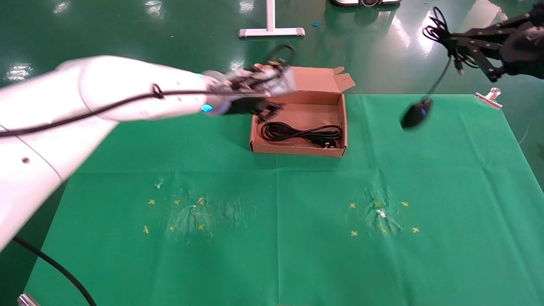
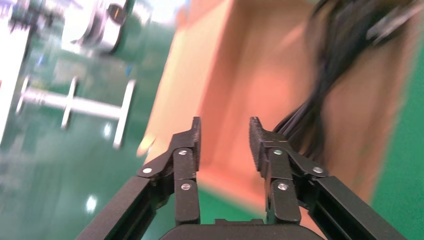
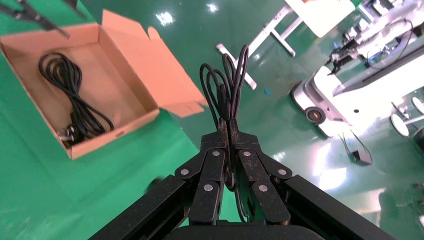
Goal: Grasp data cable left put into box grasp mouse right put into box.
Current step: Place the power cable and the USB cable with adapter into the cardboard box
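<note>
The brown cardboard box (image 1: 297, 151) stands open at the back middle of the green cloth. The black data cable (image 1: 299, 132) lies coiled inside it. My left gripper (image 1: 272, 111) hovers over the box's left rim, open and empty. The left wrist view shows the left gripper (image 2: 225, 135) with jaws apart above the box floor (image 2: 250, 75), the cable (image 2: 330, 75) beside them. My right gripper (image 1: 452, 44) is raised at the far right, shut on the looped mouse cord (image 3: 227, 85). The black mouse (image 1: 415, 114) dangles from the cord above the cloth, right of the box.
A metal clip (image 1: 488, 95) holds the cloth's back right corner. A white stand base (image 1: 271, 30) sits on the floor behind the box. Yellow crosses and scuffed patches (image 1: 378, 214) mark the cloth. A white machine (image 3: 350, 95) stands on the floor beyond.
</note>
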